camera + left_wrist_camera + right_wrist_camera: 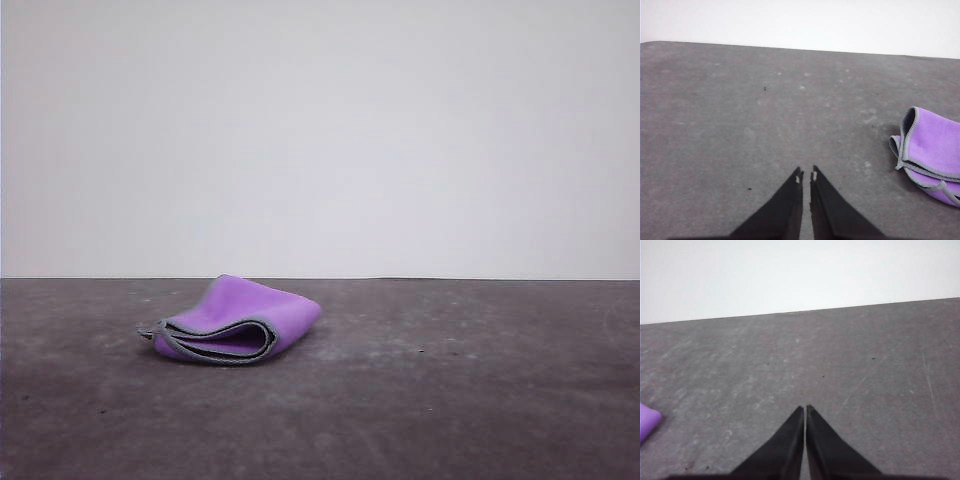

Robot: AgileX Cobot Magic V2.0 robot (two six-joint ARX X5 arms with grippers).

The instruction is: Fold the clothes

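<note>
A bare test bench of the kind found in a robotics lab: a dark grey, scuffed and scratched tabletop (450, 400) meets a plain white wall (320, 130) ahead of the jaws, with no furnishings to suggest a home or shop.

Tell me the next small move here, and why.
Probably none beyond a check: the purple cloth already lies folded in layers on the grey table, grey edging stacked at its open side. The left gripper and right gripper sit shut and apart from it. I'd hold both back.
</note>
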